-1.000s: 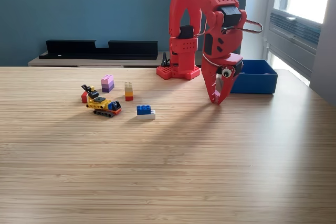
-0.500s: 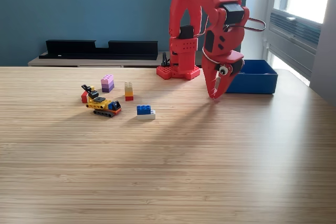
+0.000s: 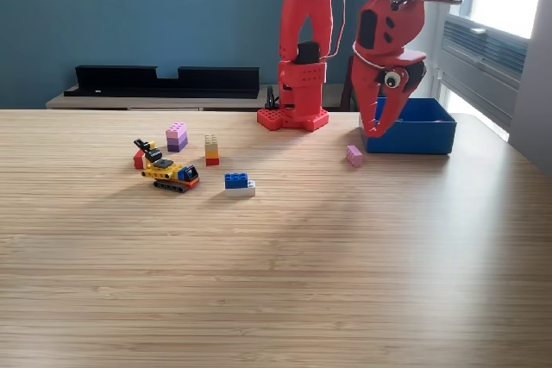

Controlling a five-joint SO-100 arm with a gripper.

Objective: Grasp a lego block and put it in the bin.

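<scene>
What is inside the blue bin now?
The bin shows only its blue inner back wall. Its floor is hidden by the front wall and the pincer, so contents cannot be told.

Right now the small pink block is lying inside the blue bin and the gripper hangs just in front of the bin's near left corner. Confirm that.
Not quite. The pink block lies on the table, just outside the blue bin, off its near left corner, as the exterior view shows. The rest holds: the gripper hangs just in front of that corner of the bin.

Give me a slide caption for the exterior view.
Red arm's claw hangs at the blue bin's near edge; a pink lego block lies on the table beside it.
</scene>
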